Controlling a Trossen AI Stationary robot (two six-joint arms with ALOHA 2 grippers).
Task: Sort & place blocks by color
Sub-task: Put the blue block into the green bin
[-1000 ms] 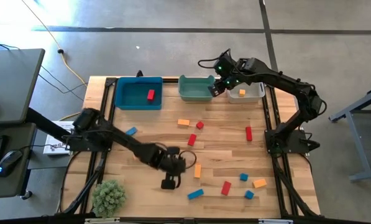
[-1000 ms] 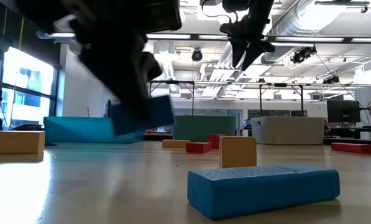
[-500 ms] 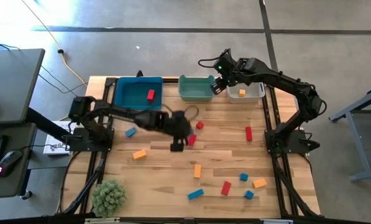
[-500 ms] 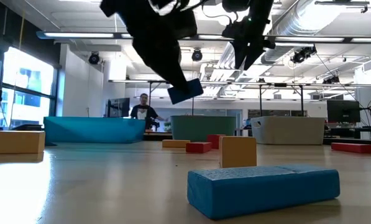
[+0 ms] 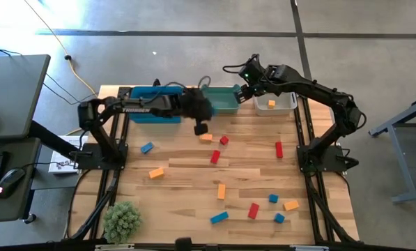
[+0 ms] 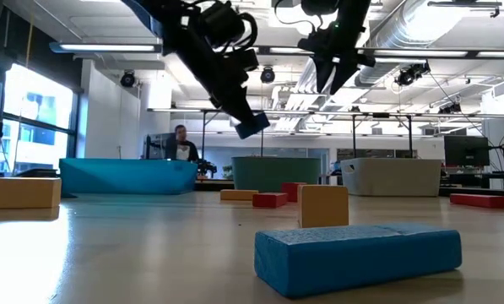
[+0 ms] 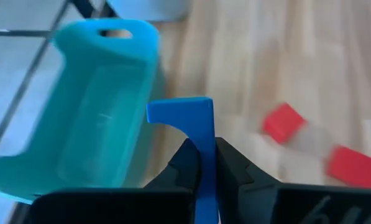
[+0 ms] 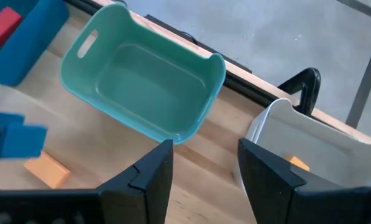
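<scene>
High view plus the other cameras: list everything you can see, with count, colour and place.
bins: three; blue, teal, white; far edge of the table
red blocks: four; middle and near side
blue blocks: four; left side, near edge
orange blocks: four; scattered
red block: one; in the blue bin
orange block: one; in the white bin
plant: one; green; near-left corner
person: one; room behind
left gripper: shut on one blue block, raised beside the teal bin
right gripper: open, empty, above the teal and white bins
</scene>
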